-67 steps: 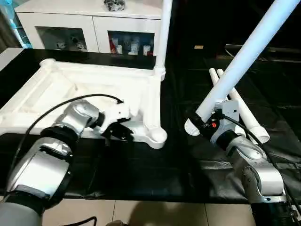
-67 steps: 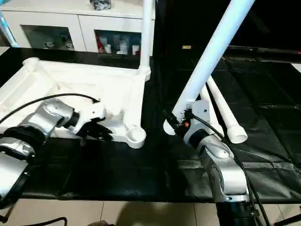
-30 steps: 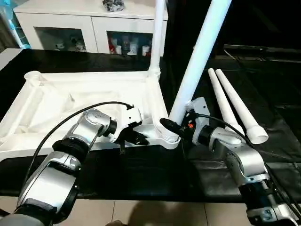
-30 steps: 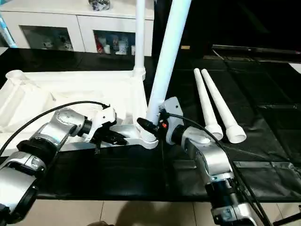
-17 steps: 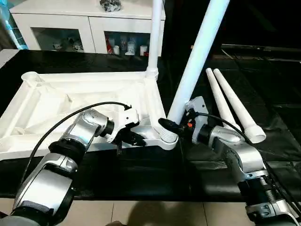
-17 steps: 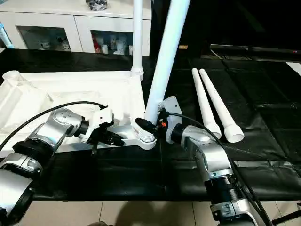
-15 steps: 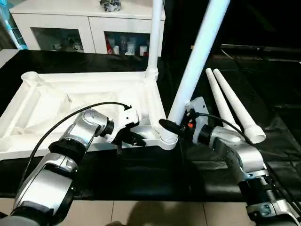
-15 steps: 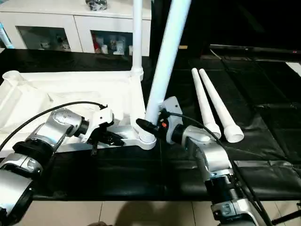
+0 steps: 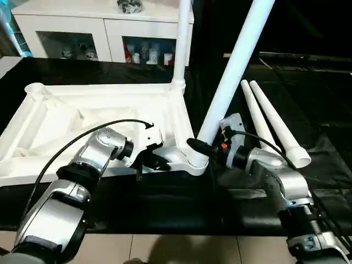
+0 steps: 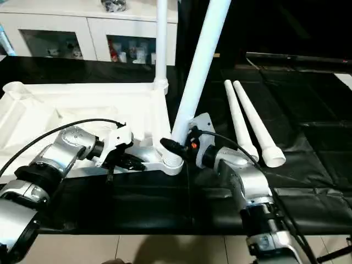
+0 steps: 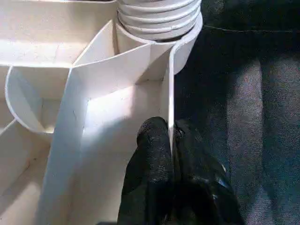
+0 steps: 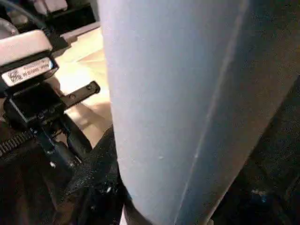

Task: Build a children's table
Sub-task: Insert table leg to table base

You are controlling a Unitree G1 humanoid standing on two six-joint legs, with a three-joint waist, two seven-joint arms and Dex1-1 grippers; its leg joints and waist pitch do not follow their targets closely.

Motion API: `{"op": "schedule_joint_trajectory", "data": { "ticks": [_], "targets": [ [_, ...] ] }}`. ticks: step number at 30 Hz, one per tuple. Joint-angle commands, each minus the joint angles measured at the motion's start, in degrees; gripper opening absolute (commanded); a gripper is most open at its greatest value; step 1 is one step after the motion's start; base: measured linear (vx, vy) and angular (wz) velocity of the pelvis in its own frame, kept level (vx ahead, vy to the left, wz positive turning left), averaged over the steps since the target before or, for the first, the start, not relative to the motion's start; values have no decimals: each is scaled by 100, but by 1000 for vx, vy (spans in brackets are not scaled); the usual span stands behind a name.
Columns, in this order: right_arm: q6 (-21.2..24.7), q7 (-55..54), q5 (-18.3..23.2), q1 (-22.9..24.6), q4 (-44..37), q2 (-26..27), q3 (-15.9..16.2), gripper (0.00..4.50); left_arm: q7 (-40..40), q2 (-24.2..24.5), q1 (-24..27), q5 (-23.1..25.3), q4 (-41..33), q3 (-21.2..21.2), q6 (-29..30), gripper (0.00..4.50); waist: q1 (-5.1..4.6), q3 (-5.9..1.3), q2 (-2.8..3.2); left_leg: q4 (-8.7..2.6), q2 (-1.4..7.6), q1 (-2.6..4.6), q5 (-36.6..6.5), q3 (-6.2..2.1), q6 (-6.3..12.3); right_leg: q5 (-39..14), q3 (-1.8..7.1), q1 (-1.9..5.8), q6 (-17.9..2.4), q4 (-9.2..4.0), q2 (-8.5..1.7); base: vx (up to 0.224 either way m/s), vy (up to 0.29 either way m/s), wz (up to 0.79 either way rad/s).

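The children's table top (image 9: 99,113) lies upside down, ribs up, on the black cloth. One white leg (image 9: 180,44) stands upright in its far right corner socket. My right gripper (image 9: 204,146) is shut on a second leg (image 9: 234,66) just above its ribbed end. This leg leans to the right, and its end sits at the near right corner socket (image 9: 193,160). My left gripper (image 11: 171,136) is shut on the thin near rim wall (image 11: 169,93) of the top, close to that socket. Two more legs (image 9: 269,124) lie side by side on the cloth to the right.
A white glass-door cabinet (image 9: 104,33) stands behind the work surface. The black cloth (image 9: 165,203) runs to the front edge, with tiled floor below. My left arm's black cable (image 9: 82,137) arcs over the near rim of the top.
Since two seconds ago my right gripper has carried the leg leftward from over the cloth to the near right corner socket. My left gripper has closed on the rim. Little has moved in the last half second.
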Motion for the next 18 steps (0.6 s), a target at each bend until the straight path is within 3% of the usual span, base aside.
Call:
{"op": "schedule_joint_trajectory", "data": {
  "ticks": [1,2,4,5,7,8,9,10,12,14,16,17,18],
  "targets": [
    [115,-107,64,65,274,44,-71,191,-143,-27,55,16,-74,-54,79,0,33,-325,8,-490,602,153,-1494,-284,-133,-1136,375,179,-1460,-480,-665,0,0,0],
    [87,-104,94,114,278,55,-108,191,-123,-25,38,6,-56,-33,91,0,46,-327,75,-487,599,162,-1523,-290,-165,-1112,376,174,-1473,-473,-667,0,0,0],
    [57,-95,117,163,283,69,-146,191,-104,-22,23,-2,-42,-13,103,0,35,-331,30,-499,600,154,-1534,-287,-179,-1021,374,185,-1488,-470,-658,0,0,0],
    [-15,-97,120,242,284,82,-174,191,-50,-20,-6,6,6,6,88,0,50,-329,117,-496,596,154,-1546,-297,-200,-988,374,182,-1504,-461,-664,0,0,0],
    [-239,-83,162,586,203,136,-258,191,143,-30,-86,1,125,90,78,0,54,-333,123,-514,607,167,-1732,-292,-269,-857,375,178,-1522,-479,-651,0,0,0],
    [-281,-72,158,664,175,139,-255,191,173,-37,-100,-13,142,114,96,0,78,-342,165,-505,595,172,-1725,-298,-259,-771,375,183,-1553,-465,-659,0,0,0],
    [-285,-71,158,672,172,139,-254,191,176,-38,-101,-14,144,117,98,0,76,-337,138,-512,594,165,-1726,-288,-241,-757,375,189,-1555,-481,-654,0,0,0],
    [-488,-52,61,903,80,131,-209,191,224,-44,-127,-32,175,149,115,0,97,-341,162,-503,593,164,-1689,-295,-229,-735,372,198,-1576,-467,-660,0,0,0],
    [-604,-55,-6,1013,38,119,-176,191,256,-46,-139,-31,191,159,115,0,128,-342,142,-499,597,160,-1635,-286,-183,-748,377,199,-1548,-480,-665,0,0,0],
    [-1127,-61,-300,1357,-102,-1,11,191,346,-50,-169,1,269,162,79,0,152,-344,154,-503,603,156,-1558,-284,-140,-707,371,195,-1534,-484,-662,0,0,0],
    [-1245,-35,-376,1452,-159,-44,71,191,370,-52,-175,4,286,167,75,0,161,-353,155,-518,607,170,-1541,-287,-135,-607,359,199,-1516,-469,-645,0,0,0],
    [-1348,-28,-502,1511,-213,-118,172,191,379,-50,-183,5,299,172,73,0,152,-340,215,-538,616,181,-1636,-289,-158,-580,352,182,-1514,-484,-625,0,0,0],
    [-1438,27,-665,1559,-264,-227,327,191,391,-47,-189,16,315,167,59,0,142,-345,194,-537,613,183,-1645,-291,-161,-531,350,195,-1528,-475,-617,0,0,0]
  ]
}}
